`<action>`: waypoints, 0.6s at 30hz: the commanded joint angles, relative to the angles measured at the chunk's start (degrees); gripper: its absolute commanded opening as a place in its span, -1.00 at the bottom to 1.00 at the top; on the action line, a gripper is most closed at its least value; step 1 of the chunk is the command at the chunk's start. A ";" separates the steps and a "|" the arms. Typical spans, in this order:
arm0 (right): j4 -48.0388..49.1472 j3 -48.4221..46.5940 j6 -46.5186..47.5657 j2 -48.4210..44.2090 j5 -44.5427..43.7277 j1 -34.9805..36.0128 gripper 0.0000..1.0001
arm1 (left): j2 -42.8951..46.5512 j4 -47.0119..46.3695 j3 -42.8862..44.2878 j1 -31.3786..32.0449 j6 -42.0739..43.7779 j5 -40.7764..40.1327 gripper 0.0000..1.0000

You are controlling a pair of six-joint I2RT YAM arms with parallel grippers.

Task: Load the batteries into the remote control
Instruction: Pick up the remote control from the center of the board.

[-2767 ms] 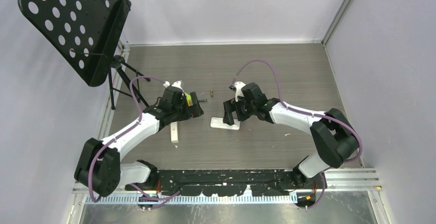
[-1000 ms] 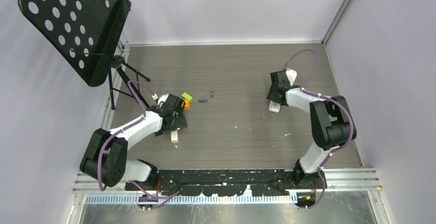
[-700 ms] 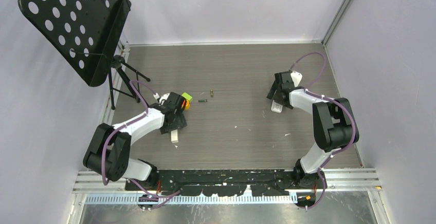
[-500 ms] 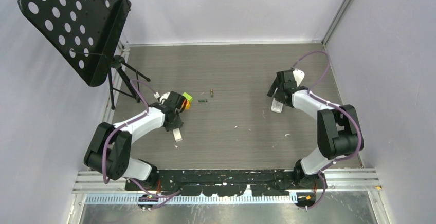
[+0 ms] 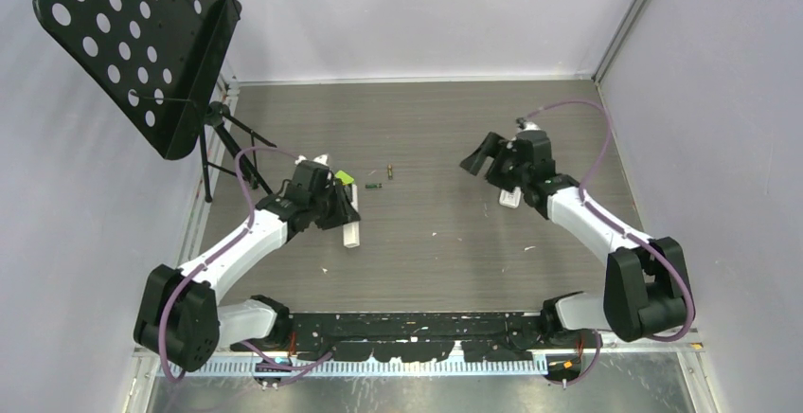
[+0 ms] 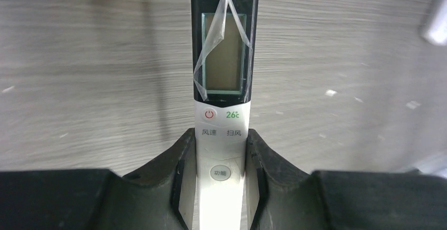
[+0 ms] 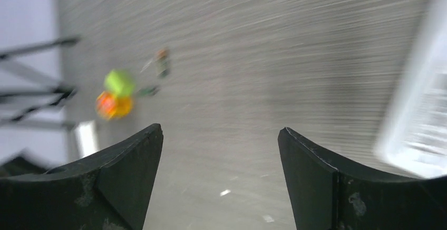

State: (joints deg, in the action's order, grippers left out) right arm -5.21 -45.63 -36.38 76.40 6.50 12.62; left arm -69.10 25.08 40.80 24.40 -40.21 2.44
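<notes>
My left gripper [image 5: 343, 212] is shut on the lower body of a white remote control [image 6: 224, 82]; its dark screen end, with peeling film, sticks out beyond the fingers over the grey tabletop. In the top view the remote control's screen end points toward the far edge. Two small dark batteries [image 5: 389, 169] [image 5: 373, 186] lie apart mid-table, beyond the left gripper. The right wrist view shows them blurred [image 7: 162, 64] [image 7: 147, 90]. My right gripper [image 5: 478, 158] hangs open and empty above the table, right of the batteries.
An orange-and-green toy [image 5: 343, 179] sits beside the left gripper. A second white remote-like piece [image 5: 509, 198] lies under the right forearm, and shows at the right edge [image 7: 421, 114] of the right wrist view. A black music stand [image 5: 142, 44] fills the back left corner.
My left gripper closed on the remote control and carried it right, toward the table's middle. My right gripper opened wider and swung left, away from the white piece it was over.
</notes>
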 commanded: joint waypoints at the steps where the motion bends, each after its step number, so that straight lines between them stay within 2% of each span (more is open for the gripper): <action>1: 17.37 2.59 -6.05 -2.52 18.23 9.94 0.73 | 1.64 -13.49 2.35 0.18 1.49 19.35 -1.00; 4: 26.20 3.19 -10.47 -2.00 18.53 18.03 0.73 | 1.05 -22.62 3.36 0.89 -0.91 25.92 -1.00; 7: 37.95 4.82 -16.86 -0.44 17.21 22.76 0.73 | -0.58 -29.38 6.35 1.39 -3.77 30.67 -1.00; 14: 51.85 7.83 -25.54 3.07 15.86 24.43 0.72 | -2.85 -38.91 9.48 1.35 -10.85 35.93 -1.00; 18: 55.62 8.51 -26.14 3.47 17.78 24.77 0.61 | -3.87 -44.85 9.51 1.35 -16.80 37.28 -1.00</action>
State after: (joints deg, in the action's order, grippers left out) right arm 40.56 -38.04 -59.66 79.40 22.65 36.88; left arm -72.16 -8.10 48.31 25.54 -49.84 34.61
